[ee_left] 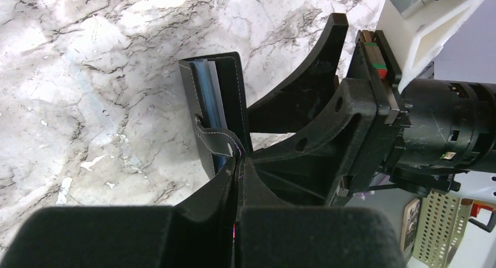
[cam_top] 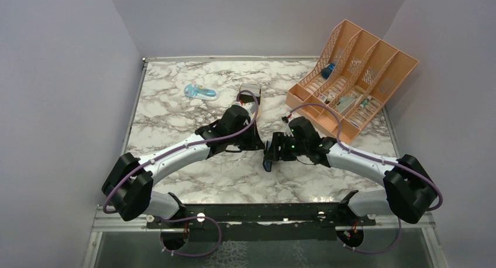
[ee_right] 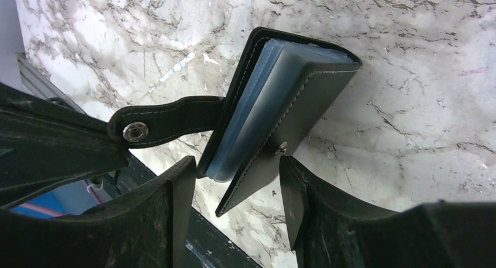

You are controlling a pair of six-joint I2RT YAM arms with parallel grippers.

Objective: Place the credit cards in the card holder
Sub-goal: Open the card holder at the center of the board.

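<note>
The card holder [ee_right: 292,92], black with blue-grey inner sleeves, hangs partly open just above the marble between both grippers [cam_top: 268,162]. My left gripper [ee_left: 238,157] is shut on its snap strap [ee_left: 215,138], the card holder [ee_left: 212,92] standing just beyond the fingertips. My right gripper [ee_right: 237,165] is open around the holder's lower corner. Its right finger [ee_right: 295,192] touches the outer face by the stud, and its left finger [ee_right: 181,192] sits close beside the sleeves. The strap [ee_right: 166,123] runs left into the left gripper's fingers. The credit cards are in the small open container behind my left arm.
A peach mesh desk organiser [cam_top: 374,57] with small items stands at the back right. A pale blue clear object [cam_top: 200,92] lies at the back left. A small tin [cam_top: 250,91] sits behind the left arm. The black mounting rail [cam_top: 257,212] runs along the near edge.
</note>
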